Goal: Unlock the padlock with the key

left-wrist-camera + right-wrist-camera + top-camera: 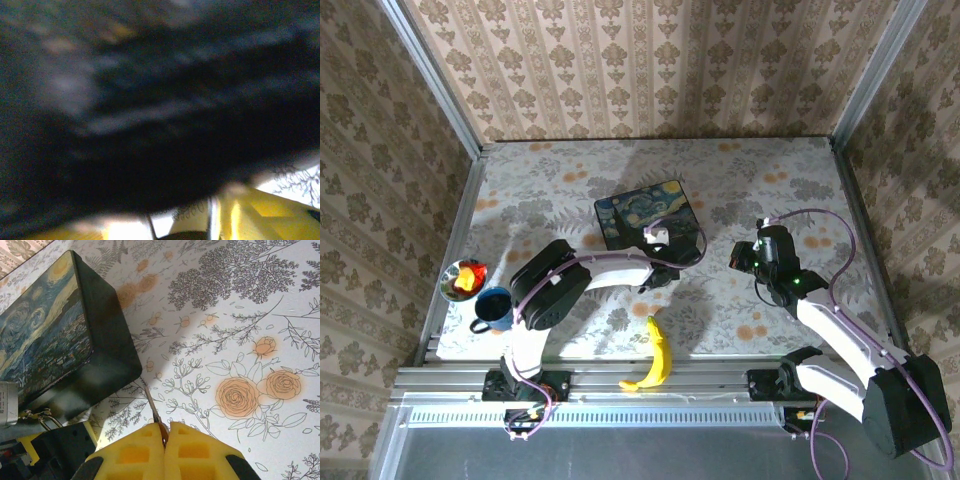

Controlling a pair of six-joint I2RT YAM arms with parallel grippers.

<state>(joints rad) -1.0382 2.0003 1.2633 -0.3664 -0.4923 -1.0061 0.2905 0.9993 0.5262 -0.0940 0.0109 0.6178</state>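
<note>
A box (50, 340) painted with a swirling night sky and yellow stars sits on the flower-patterned table (770, 180). No brand name can be read on it. A white tag (6, 402) on the left gripper carries print too small to make out.

The right arm reaches in from the box's right side, wrist low over the table. The right fingers (135, 455) are pressed together on the key (151, 405), and its thin silvery blade points toward the box's near wall.

The left arm bends at the elbow and stretches across to the box's near edge. The left fingers (260, 215) are against the dark wall in a blurred wrist view, but they are apart.

The padlock (42, 419), a small brass shape with a wire loop, is at the middle of the box's near wall, just beside the left fingers.

A banana (658, 355) lies well in front of the box. A blue mug (495, 308) and a metal bowl (448, 282) stand far to its left.
</note>
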